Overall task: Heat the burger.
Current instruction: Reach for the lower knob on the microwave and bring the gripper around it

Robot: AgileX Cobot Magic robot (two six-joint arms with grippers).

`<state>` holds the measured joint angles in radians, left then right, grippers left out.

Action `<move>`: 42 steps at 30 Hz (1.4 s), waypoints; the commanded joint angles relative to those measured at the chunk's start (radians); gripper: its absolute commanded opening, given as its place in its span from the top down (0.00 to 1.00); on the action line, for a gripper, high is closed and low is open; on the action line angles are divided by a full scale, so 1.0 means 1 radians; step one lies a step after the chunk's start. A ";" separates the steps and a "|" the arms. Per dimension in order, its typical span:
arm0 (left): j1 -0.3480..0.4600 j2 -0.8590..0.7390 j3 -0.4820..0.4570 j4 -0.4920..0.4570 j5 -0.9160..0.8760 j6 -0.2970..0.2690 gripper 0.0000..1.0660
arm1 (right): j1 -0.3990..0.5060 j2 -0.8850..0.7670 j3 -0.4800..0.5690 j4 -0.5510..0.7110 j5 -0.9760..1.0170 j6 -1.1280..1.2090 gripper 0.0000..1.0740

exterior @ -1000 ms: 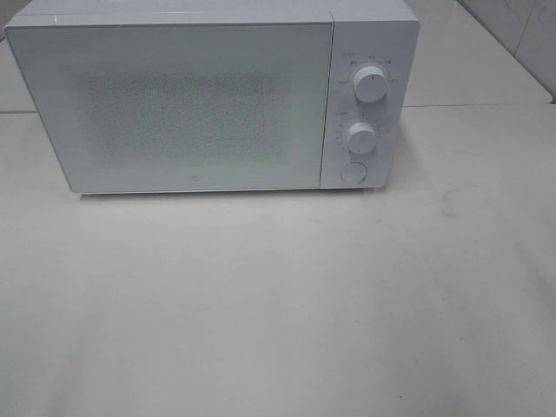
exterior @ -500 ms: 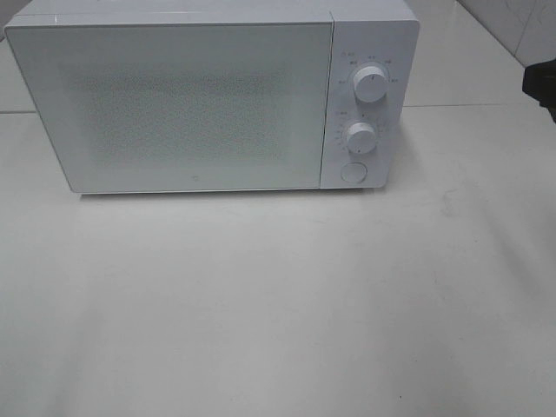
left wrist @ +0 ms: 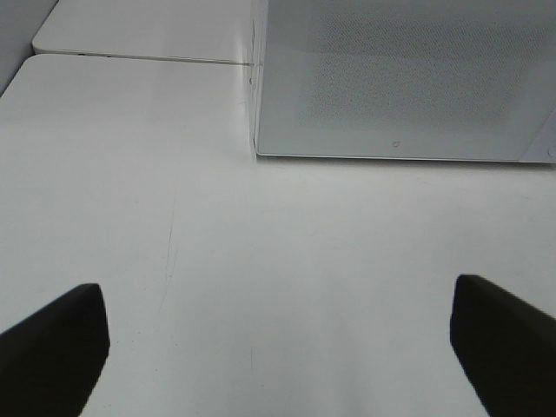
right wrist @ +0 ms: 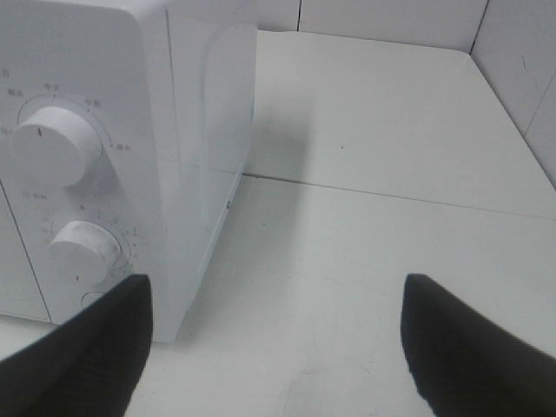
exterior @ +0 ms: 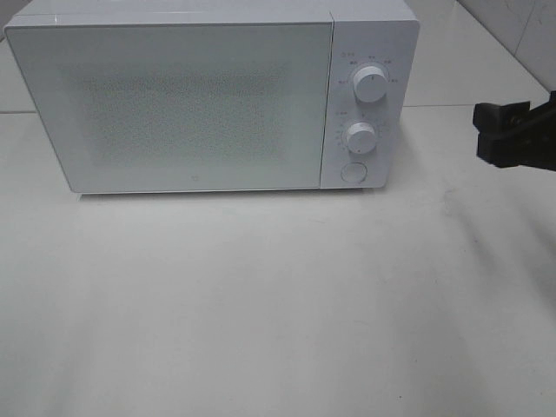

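Observation:
The burger is out of view in every frame. A white microwave (exterior: 191, 104) stands at the back of the table with its door shut; it also shows in the left wrist view (left wrist: 400, 78) and in the right wrist view (right wrist: 87, 130). My right gripper (exterior: 488, 132) is open and empty at the right edge of the exterior view, to the right of the microwave's control panel and apart from it. It shows open in the right wrist view (right wrist: 278, 356). My left gripper (left wrist: 278, 365) is open and empty above the bare table in front of the microwave's left corner.
The control panel carries an upper knob (exterior: 371, 85), a lower knob (exterior: 359, 135) and a round button (exterior: 353, 171). The white table (exterior: 278, 304) spreads in front of the microwave. A tiled wall (exterior: 521, 26) rises at the back right.
My right gripper has come into the exterior view from the right edge and moved left towards the microwave's control side. The microwave has not moved.

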<state>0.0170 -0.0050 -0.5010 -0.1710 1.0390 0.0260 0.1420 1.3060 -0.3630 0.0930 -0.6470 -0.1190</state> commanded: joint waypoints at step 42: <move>0.000 -0.019 0.000 -0.009 -0.012 -0.006 0.05 | 0.697 0.450 -0.141 0.853 -0.570 -0.275 0.30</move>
<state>0.0170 -0.0050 -0.5010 -0.1710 1.0390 0.0260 0.8390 1.7540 -0.4900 0.9490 -1.1970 -0.3820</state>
